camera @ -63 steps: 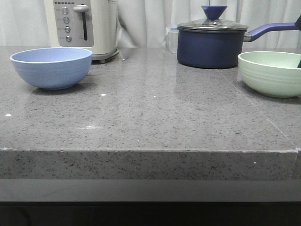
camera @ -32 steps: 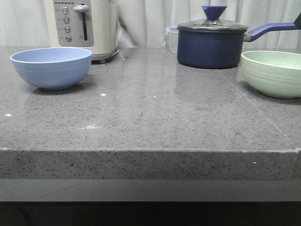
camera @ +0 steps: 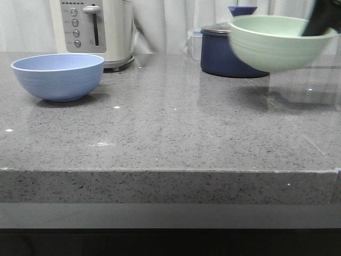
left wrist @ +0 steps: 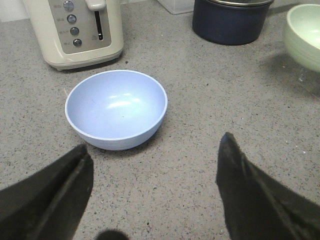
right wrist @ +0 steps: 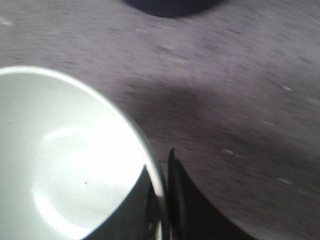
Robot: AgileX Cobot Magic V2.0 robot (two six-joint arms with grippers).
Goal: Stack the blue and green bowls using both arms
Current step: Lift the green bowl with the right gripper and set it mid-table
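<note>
The green bowl (camera: 277, 42) hangs in the air at the right, tilted, above the counter and in front of the saucepan. My right gripper (camera: 319, 21) is shut on its rim, one finger inside and one outside (right wrist: 159, 200); the green bowl (right wrist: 60, 155) fills much of the right wrist view. The blue bowl (camera: 57, 76) rests upright on the counter at the left, empty. In the left wrist view the blue bowl (left wrist: 116, 107) lies beyond my left gripper (left wrist: 152, 160), which stands wide open above bare counter, apart from the bowl.
A cream toaster (camera: 96, 29) stands behind the blue bowl. A dark navy lidded saucepan (camera: 221, 50) sits at the back right, with a clear container (camera: 195, 42) beside it. The counter's front edge (camera: 170, 170) runs across the view.
The green bowl has been lifted off the counter and carried left and upward by my right gripper; it now covers part of the saucepan. The blue bowl has not moved.
</note>
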